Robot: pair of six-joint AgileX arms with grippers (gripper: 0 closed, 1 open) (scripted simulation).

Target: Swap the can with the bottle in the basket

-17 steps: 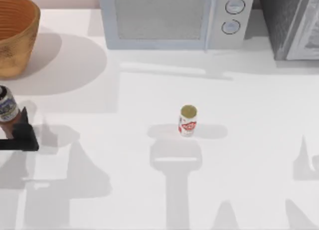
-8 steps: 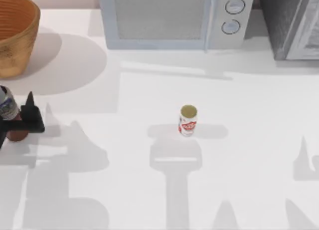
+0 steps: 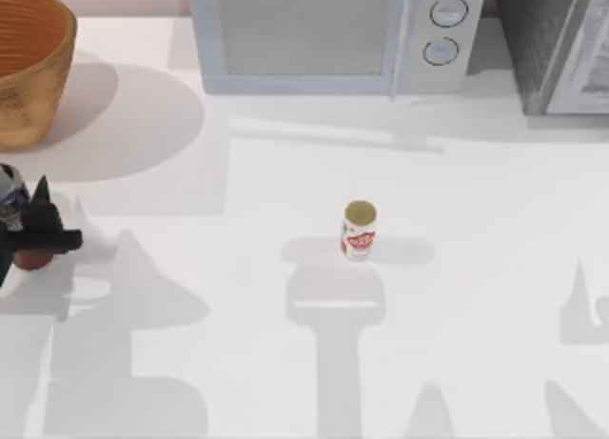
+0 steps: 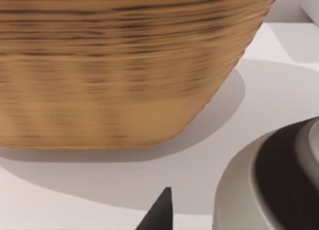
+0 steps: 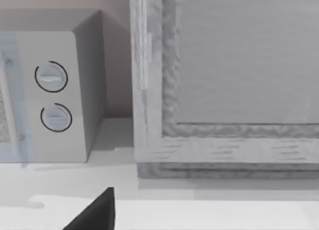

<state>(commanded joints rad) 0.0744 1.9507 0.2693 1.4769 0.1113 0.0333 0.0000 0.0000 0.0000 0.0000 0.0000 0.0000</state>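
The reddish-brown bottle (image 3: 13,209) stands at the table's far left edge, in front of the basket (image 3: 29,77) and outside it. My left gripper (image 3: 40,227) is open around the bottle, with its black fingers (image 3: 57,239) across the body. In the left wrist view the bottle's top (image 4: 279,180) looms close beside one fingertip (image 4: 160,210), and the basket's woven wall (image 4: 124,65) stands just beyond. The white-and-red can (image 3: 359,231) stands upright mid-table, far from both grippers. My right gripper (image 5: 99,215) is parked near the back right, open and holding nothing.
A microwave (image 3: 324,34) runs along the back edge, its dials (image 5: 52,95) in the right wrist view. A grey appliance (image 3: 561,44) fills the back right corner. Bare table lies between the can and the basket.
My left gripper has risen and turned at the left edge, and the bottle has stayed standing where it was. The can and the basket have not moved.
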